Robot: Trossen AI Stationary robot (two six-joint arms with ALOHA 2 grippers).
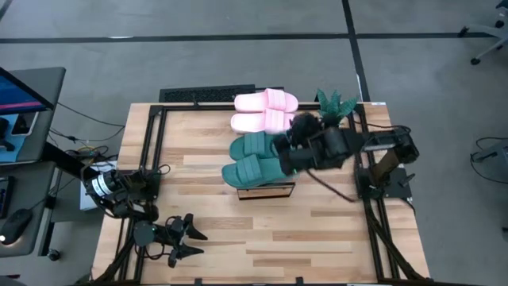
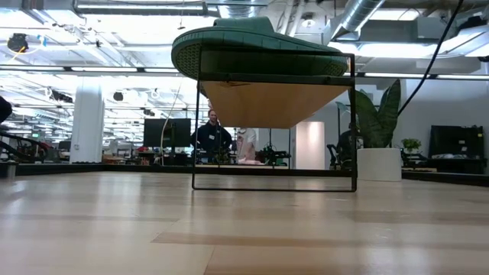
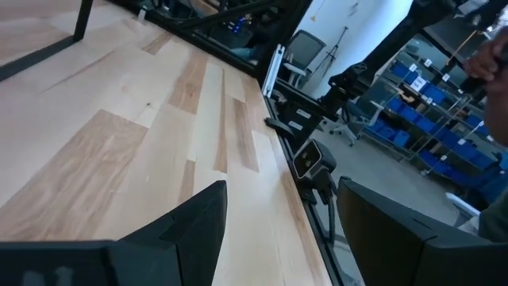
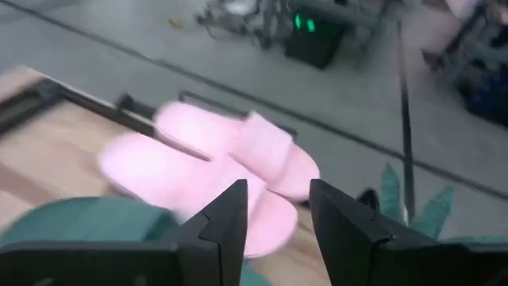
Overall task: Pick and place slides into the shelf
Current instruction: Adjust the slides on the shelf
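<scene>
Two pink slides [image 1: 266, 111] and two teal slides [image 1: 255, 157] lie side by side in a row on top of the shelf [image 1: 267, 191]. In the low view the nearest teal slide [image 2: 256, 46] rests sole down on the shelf's top [image 2: 275, 95]. My right gripper [image 1: 287, 149] hovers above the teal slides' right ends, open with nothing between its fingers. In its wrist view [image 4: 274, 210] the pink slides [image 4: 214, 171] lie ahead and a teal slide [image 4: 75, 218] sits below. My left gripper [image 1: 189, 238] waits open near the table's front left [image 3: 278, 230].
A green plant [image 1: 335, 103] stands at the table's far right corner, close behind my right arm. Black frame rails [image 1: 151, 151] run along the table's left and right sides. Bare wood tabletop [image 1: 309, 238] lies in front of the shelf.
</scene>
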